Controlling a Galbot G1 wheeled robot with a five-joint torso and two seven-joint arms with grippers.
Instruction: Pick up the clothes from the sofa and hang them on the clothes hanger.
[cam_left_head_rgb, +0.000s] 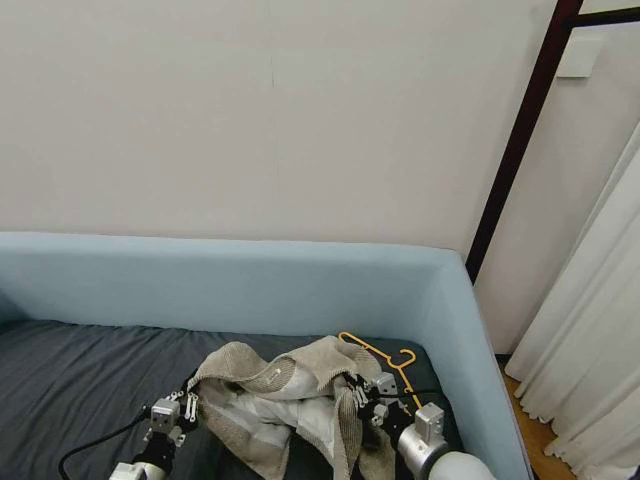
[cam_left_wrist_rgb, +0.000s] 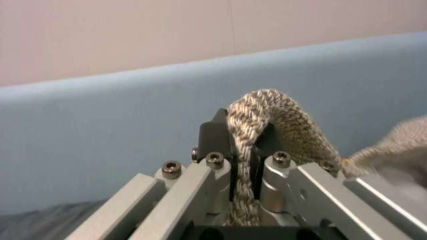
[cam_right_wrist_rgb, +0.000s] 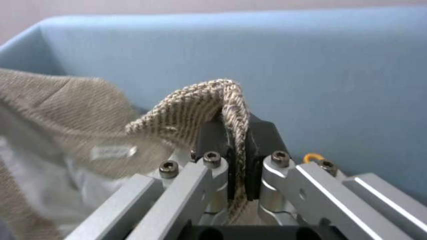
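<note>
A beige woven jacket (cam_left_head_rgb: 285, 400) with a pale lining is held just above the dark sofa seat (cam_left_head_rgb: 70, 375). My left gripper (cam_left_head_rgb: 188, 402) is shut on its left edge; the wrist view shows the knit fabric (cam_left_wrist_rgb: 257, 125) pinched between the fingers. My right gripper (cam_left_head_rgb: 360, 392) is shut on the right edge, where the cloth (cam_right_wrist_rgb: 213, 110) is clamped between the pads. A yellow hanger (cam_left_head_rgb: 385, 362) lies on the seat just behind the right gripper, partly under the garment.
The light blue sofa back (cam_left_head_rgb: 230, 285) runs across behind, and its arm (cam_left_head_rgb: 470, 370) stands on the right. A dark door frame (cam_left_head_rgb: 520, 130) and white curtains (cam_left_head_rgb: 590, 340) lie beyond. A black cable (cam_left_head_rgb: 95, 445) loops from my left gripper's wrist, above the seat.
</note>
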